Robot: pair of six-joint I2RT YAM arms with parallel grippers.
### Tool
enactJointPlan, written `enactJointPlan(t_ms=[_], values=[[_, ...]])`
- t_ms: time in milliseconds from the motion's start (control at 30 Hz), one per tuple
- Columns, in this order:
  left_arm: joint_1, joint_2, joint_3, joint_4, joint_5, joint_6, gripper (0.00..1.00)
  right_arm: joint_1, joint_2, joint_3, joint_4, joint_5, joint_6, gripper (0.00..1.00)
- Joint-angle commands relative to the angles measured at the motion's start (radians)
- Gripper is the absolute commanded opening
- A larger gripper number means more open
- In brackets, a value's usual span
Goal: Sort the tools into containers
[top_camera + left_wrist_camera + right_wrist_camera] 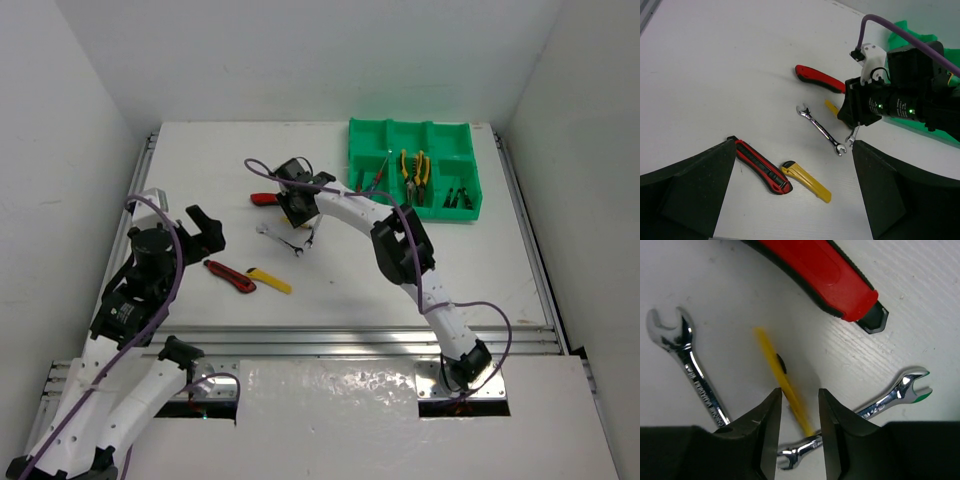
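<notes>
right gripper [800, 392]: parted a little and clamping nothing. its 2 black fingers [765, 432] stand either side of a thin yellow-handled screwdriver, set to pinch across its narrow width.
thin yellow-handled screwdriver [775, 357]: lies flat on the white table [200, 160]. it runs from between the fingers out ahead of them, and the gap is wider than the handle.
small silver wrenches: 1 lies just left of the fingers [692, 372]. the other [890, 397] passes under the right finger and touches the screwdriver's near end, so a closing pinch could catch it.
red-and-black handled tool [815, 275]: ahead of the fingertips and clear of the screwdriver.
left gripper [794, 147]: spread wide and empty, held over the table. a red utility knife [760, 166] and a yellow utility knife [806, 181] lie on the table ahead of it. it is probably waiting clear of the other arm.
bright green plastic tray [420, 212]: well apart from the right gripper, to its right. yellow-handled pliers [413, 172] sit in 1 compartment and thin screwdrivers [375, 180] in the next, which is likely where this one belongs.
</notes>
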Motion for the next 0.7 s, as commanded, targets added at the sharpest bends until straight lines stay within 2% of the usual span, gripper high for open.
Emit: enactJointPlan(t_ms=[0,167,233,333,400,667], values=[[0.012,-0.011,0.006,0.043,0.016,0.018,1.00,0.004,0.033,0.016,-0.019,-0.024,-0.020,0.36],[0.012,-0.018,0.006,0.043,0.014,0.018,1.00,0.005,0.042,-0.041,-0.004,-0.006,-0.035,0.31],[0.012,-0.019,0.004,0.045,0.016,0.018,1.00,0.007,0.038,-0.065,0.007,-0.004,-0.034,0.22],[0.012,-0.017,0.004,0.043,0.017,0.018,1.00,0.007,0.031,-0.078,0.013,-0.021,-0.035,0.13],[0.012,-0.020,0.004,0.043,0.016,0.018,1.00,0.013,0.013,-0.090,0.023,-0.024,-0.034,0.11],[0.012,-0.026,0.006,0.042,0.013,0.016,1.00,-0.004,-0.286,-0.237,0.144,-0.111,0.003,0.08]])
